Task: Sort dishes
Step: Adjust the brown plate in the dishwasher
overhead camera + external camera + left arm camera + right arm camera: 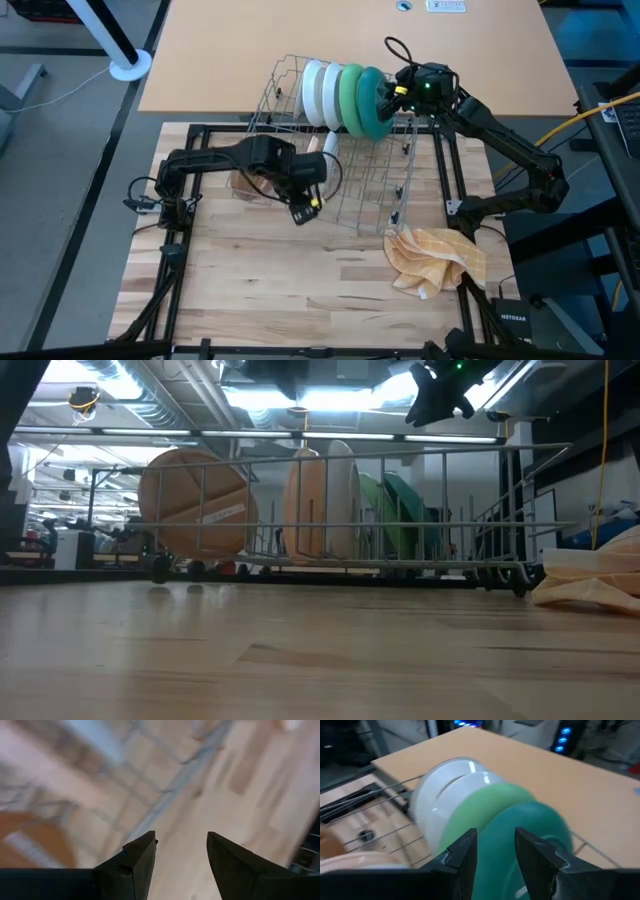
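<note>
Wire rack [340,150] on desk [280,280]: two white plates [320,92], green plate [350,98], teal plate [372,105] standing upright in a row. Right end effector [390,97], fingers apart, above the teal plate's rim. Left end effector [318,203], fingers apart, empty, above rack's near side. Wood-coloured plate [245,183] beneath left arm. Yellow checked cloth [435,258] beside rack.

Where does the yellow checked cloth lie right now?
In the high view, the yellow checked cloth lies crumpled on the wooden table, on the right arm's side, beside the wire rack's near corner.

Left wrist view smeared by blur, brown plate [35,845] cut off at edge; in right wrist view, teal plate [530,845] partly hidden behind right end effector [495,851]
</note>
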Controlling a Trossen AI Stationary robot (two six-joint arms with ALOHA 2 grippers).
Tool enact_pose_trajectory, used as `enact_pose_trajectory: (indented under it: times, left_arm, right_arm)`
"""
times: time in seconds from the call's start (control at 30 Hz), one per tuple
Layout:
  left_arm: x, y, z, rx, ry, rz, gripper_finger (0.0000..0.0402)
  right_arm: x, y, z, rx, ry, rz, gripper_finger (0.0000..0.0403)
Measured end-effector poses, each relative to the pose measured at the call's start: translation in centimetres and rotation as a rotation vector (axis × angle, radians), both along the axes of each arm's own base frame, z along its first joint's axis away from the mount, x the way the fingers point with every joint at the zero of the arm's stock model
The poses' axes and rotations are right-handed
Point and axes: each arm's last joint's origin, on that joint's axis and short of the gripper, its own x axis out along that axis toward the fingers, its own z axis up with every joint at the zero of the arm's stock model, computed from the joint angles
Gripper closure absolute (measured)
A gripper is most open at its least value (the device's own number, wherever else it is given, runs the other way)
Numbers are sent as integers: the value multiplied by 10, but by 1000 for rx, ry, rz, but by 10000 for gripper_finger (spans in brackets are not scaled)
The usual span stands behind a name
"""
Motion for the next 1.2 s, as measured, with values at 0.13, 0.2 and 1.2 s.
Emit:
enact_pose_trajectory:
  times: [0.13, 0.2, 1.2]
  left_arm:
    - [-13, 21, 9, 97, 60, 111, 233]
    - [-16, 33, 14, 132, 37, 140, 233]
    - [-81, 181, 27, 47, 12, 544, 233]
  right_arm:
    - [1, 2, -2, 37, 0, 68, 265]
    - [1, 3, -4, 58, 4, 96, 265]
    - [-4, 9, -18, 154, 150, 155, 265]
